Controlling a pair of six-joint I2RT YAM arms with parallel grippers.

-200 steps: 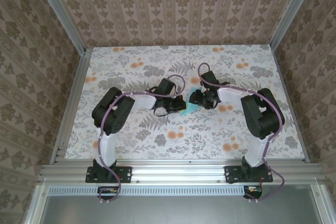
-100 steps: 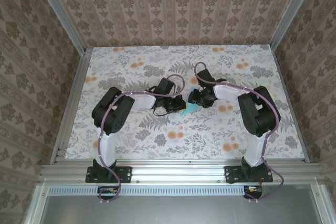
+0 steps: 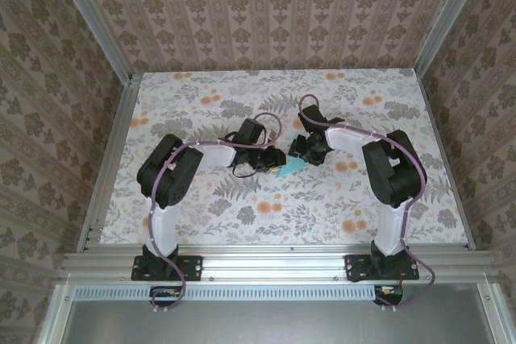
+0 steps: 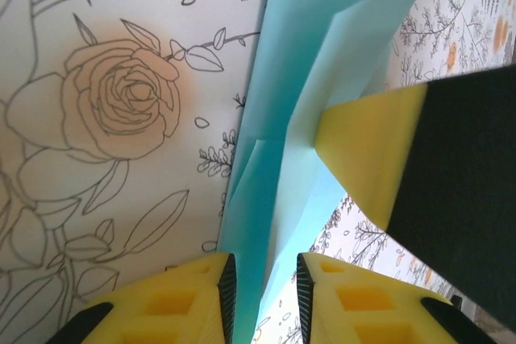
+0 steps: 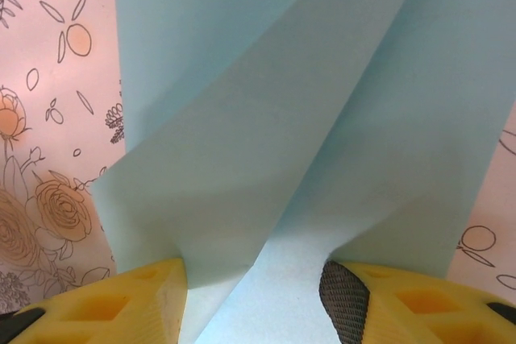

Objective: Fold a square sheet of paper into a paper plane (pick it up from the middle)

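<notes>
The turquoise sheet of paper point(image 3: 287, 169) lies mid-table, folded lengthwise into a slim, pointed paper plane shape with raised creases. Most of it is hidden under the two grippers in the top view. My left gripper point(image 3: 268, 159) straddles one upright fold of the paper point(image 4: 298, 78). Its jaws point(image 4: 264, 267) stand slightly apart, with a gap on the right side of the fold. My right gripper point(image 3: 301, 149) faces it from the right. Its jaws point(image 5: 254, 275) are partly open, and the paper's flaps point(image 5: 282, 118) rise between and over its fingers. One right finger point(image 4: 371, 151) shows in the left wrist view, pressing against the paper.
The floral tabletop point(image 3: 201, 110) stretches around the paper on all sides. Aluminium rails point(image 3: 266, 262) frame the table, with patterned walls behind and beside it. Both arms reach inward, wrists almost touching at the centre.
My left gripper's jaws have parted from a tight pinch on the fold. The right arm has edged a little to the left, closer to the left gripper.
</notes>
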